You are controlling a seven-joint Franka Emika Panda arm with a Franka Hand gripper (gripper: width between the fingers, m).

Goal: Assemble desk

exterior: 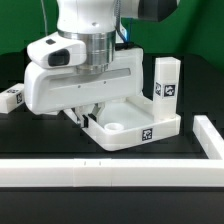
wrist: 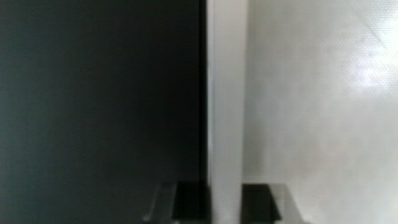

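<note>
Tabletop [exterior: 140, 128]: white plastic, smooth, slight sheen. In the wrist view I read a soft bright patch on it, so semi-gloss. Leg [exterior: 166, 80], right of centre: same white plastic, and the black-and-white tag on it looks matt. Table [exterior: 40, 140]: black and matt; I cannot tell whether it is cloth or board. Low wall [exterior: 100, 172], lower frame: white, smooth, matt. Arm shell [exterior: 90, 15], top: glossy white plastic. Fingers [wrist: 263, 198]: dark, dull finish.

Quick count: one tabletop [exterior: 120, 138]. Two legs, namely upright leg [exterior: 166, 70] and lying leg [exterior: 9, 97] over at the exterior view's left edge. One low wall [exterior: 100, 172]. One arm [exterior: 95, 20].
</note>
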